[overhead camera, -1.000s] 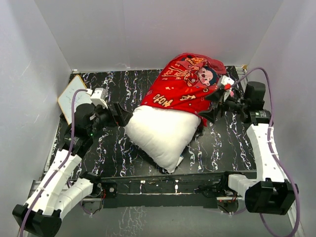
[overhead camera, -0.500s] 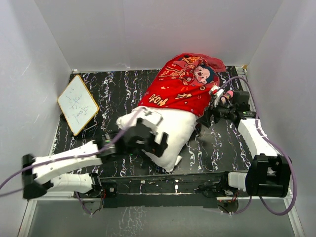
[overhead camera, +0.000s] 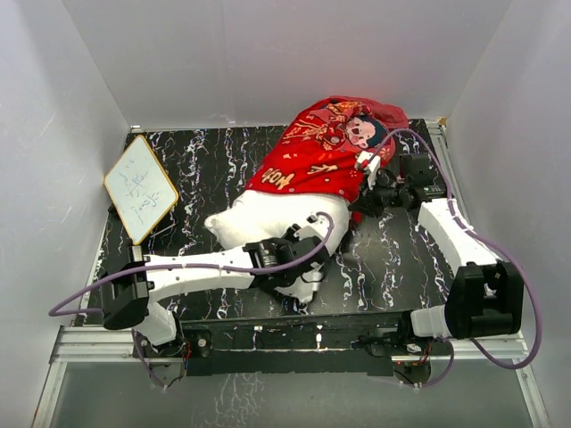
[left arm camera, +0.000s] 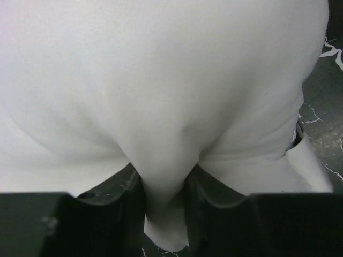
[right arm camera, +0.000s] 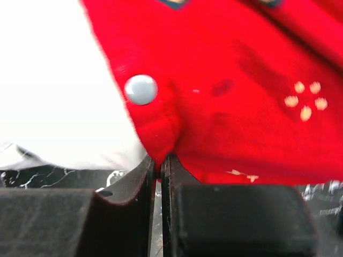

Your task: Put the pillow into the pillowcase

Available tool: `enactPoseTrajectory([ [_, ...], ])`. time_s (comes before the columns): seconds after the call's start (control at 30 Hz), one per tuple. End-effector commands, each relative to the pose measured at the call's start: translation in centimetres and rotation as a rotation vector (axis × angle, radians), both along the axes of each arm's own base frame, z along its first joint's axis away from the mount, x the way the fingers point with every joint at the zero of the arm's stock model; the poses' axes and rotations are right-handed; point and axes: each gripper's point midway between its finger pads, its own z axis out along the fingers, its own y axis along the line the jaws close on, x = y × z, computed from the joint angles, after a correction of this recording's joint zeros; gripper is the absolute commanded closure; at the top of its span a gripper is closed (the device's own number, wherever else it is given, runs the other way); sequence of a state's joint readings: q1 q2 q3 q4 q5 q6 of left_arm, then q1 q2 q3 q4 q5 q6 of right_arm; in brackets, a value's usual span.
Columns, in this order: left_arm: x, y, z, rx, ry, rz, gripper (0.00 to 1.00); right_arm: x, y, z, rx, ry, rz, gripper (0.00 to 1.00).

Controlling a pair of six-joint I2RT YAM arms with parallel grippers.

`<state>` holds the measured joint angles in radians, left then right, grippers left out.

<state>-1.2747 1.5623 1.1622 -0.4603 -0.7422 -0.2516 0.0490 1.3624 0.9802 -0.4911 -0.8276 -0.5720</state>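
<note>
The white pillow (overhead camera: 263, 218) lies on the black marbled table, its far end inside the mouth of the red printed pillowcase (overhead camera: 326, 152). My left gripper (overhead camera: 306, 265) is at the pillow's near right corner. In the left wrist view a fold of the pillow (left arm camera: 161, 107) is pinched between its fingers (left arm camera: 124, 214), and my left gripper (left arm camera: 163, 206) is still closing on it. My right gripper (overhead camera: 361, 190) is at the pillowcase's right mouth edge. In the right wrist view my right gripper (right arm camera: 159, 166) is shut on the hem of the pillowcase (right arm camera: 241, 107), beside a grey snap button (right arm camera: 141, 89), with the pillow (right arm camera: 53, 80) to the left.
A small wood-framed white board (overhead camera: 140, 187) leans at the table's back left. White walls enclose the table on three sides. The left arm (overhead camera: 196, 272) lies across the near part of the table, in front of the pillow.
My left arm swung from the left side across to the pillow's near corner and is closing on a fold of it. My right gripper moved down and slightly left and closed on the pillowcase's edge.
</note>
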Motion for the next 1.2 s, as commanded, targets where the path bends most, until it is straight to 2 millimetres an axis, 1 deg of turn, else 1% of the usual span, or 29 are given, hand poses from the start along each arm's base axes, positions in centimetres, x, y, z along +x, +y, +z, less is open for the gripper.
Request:
enactPoseTrajectory([
  [0.0,2.4,0.8,1.5,-0.136,0.022,0.008,0.88,-6.4,6.6,8.8,0.132,-0.206,0.409,0.92],
  [0.03,2.6,0.5,1.9,-0.203,0.052,-0.003,0.92,-7.7,7.8,10.2,0.151,-0.229,0.472,0.92],
  [0.1,3.5,0.3,3.2,-0.343,0.092,-0.013,0.97,-10.3,10.6,12.8,0.193,-0.249,0.601,0.92],
  [0.17,4.2,-0.1,5.4,-0.485,0.102,-0.033,0.99,-12.8,13.2,15.7,0.244,-0.242,0.734,0.92],
  [0.2,4.6,-0.4,6.5,-0.544,0.107,-0.044,0.99,-13.6,14.3,16.5,0.274,-0.210,0.798,0.92],
  [0.23,4.9,-0.5,7.6,-0.594,0.110,-0.051,1.00,-14.3,15.1,17.8,0.298,-0.198,0.850,0.92],
  [0.27,5.6,-0.4,8.9,-0.643,0.106,-0.047,1.00,-14.7,15.7,19.7,0.321,-0.210,0.892,0.92],
  [0.33,6.1,-0.6,10.8,-0.735,0.109,-0.052,1.00,-15.0,16.5,20.3,0.336,-0.182,0.921,0.92],
  [0.37,6.3,-0.7,11.4,-0.786,0.117,-0.054,1.00,-14.6,16.7,19.8,0.329,-0.166,0.908,0.92],
  [0.4,6.2,-1.1,11.9,-0.843,0.134,-0.069,1.00,-13.1,17.1,18.9,0.291,-0.183,0.858,0.92],
  [0.43,6.3,-1.2,12.2,-0.904,0.142,-0.075,1.00,-11.6,17.3,17.3,0.250,-0.170,0.783,0.92],
  [0.47,6.2,-1.4,12.2,-0.961,0.163,-0.080,1.00,-9.6,17.3,15.5,0.206,-0.126,0.658,0.92],
  [0.53,5.9,-1.7,11.4,-1.051,0.220,-0.089,1.00,-5.7,16.0,11.3,0.134,-0.070,0.435,0.92],
  [0.57,5.6,-2.0,10.9,-1.086,0.254,-0.098,1.00,-4.1,14.9,9.5,0.111,-0.038,0.352,0.90],
  [0.6,5.3,-2.2,10.2,-1.114,0.286,-0.100,1.00,-3.2,13.9,7.8,0.095,0.005,0.306,0.90],
  [0.63,5.0,-2.4,9.7,-1.138,0.314,-0.105,1.00,-2.6,13.1,6.5,0.082,0.041,0.282,0.90],
  [0.67,4.7,-2.6,9.1,-1.161,0.348,-0.100,1.00,-2.5,12.6,5.3,0.071,0.076,0.275,0.87],
  [0.7,4.5,-2.7,8.5,-1.174,0.373,-0.099,1.00,-2.8,12.3,4.5,0.065,0.101,0.287,0.82],
  [0.73,4.3,-2.8,8.1,-1.186,0.395,-0.098,1.00,-3.4,12.3,4.1,0.066,0.117,0.320,0.76],
  [0.77,4.2,-2.7,7.6,-1.190,0.410,-0.092,1.00,-4.3,12.4,4.4,0.082,0.122,0.360,0.70],
  [0.8,4.1,-2.6,7.3,-1.188,0.418,-0.084,1.00,-5.2,12.5,5.4,0.108,0.109,0.406,0.63],
  [0.83,4.1,-2.4,6.9,-1.180,0.423,-0.072,1.00,-6.1,12.4,6.6,0.133,0.079,0.449,0.54],
  [0.9,4.2,-1.8,6.6,-1.166,0.415,-0.049,1.00,-8.1,11.7,9.9,0.190,-0.015,0.532,0.39],
  [0.93,4.3,-1.5,6.5,-1.157,0.408,-0.039,1.00,-9.0,11.0,11.5,0.213,-0.075,0.556,0.33],
  [0.97,4.3,-1.2,6.5,-1.149,0.399,-0.034,1.00,-10.0,10.1,12.7,0.233,-0.121,0.569,0.28],
  [1.03,4.3,-0.6,6.4,-1.130,0.388,-0.024,1.00,-11.6,8.0,14.3,0.231,-0.227,0.548,0.20],
  [1.07,4.4,-0.4,6.4,-1.125,0.382,-0.021,1.00,-11.8,7.1,14.3,0.211,-0.263,0.515,0.19],
  [1.1,4.3,-0.3,6.5,-1.121,0.380,-0.024,1.00,-11.9,6.3,13.9,0.186,-0.285,0.475,0.18],
  [1.17,4.2,0.0,6.7,-1.113,0.378,-0.029,1.00,-11.5,4.5,12.6,0.125,-0.306,0.369,0.18],
])
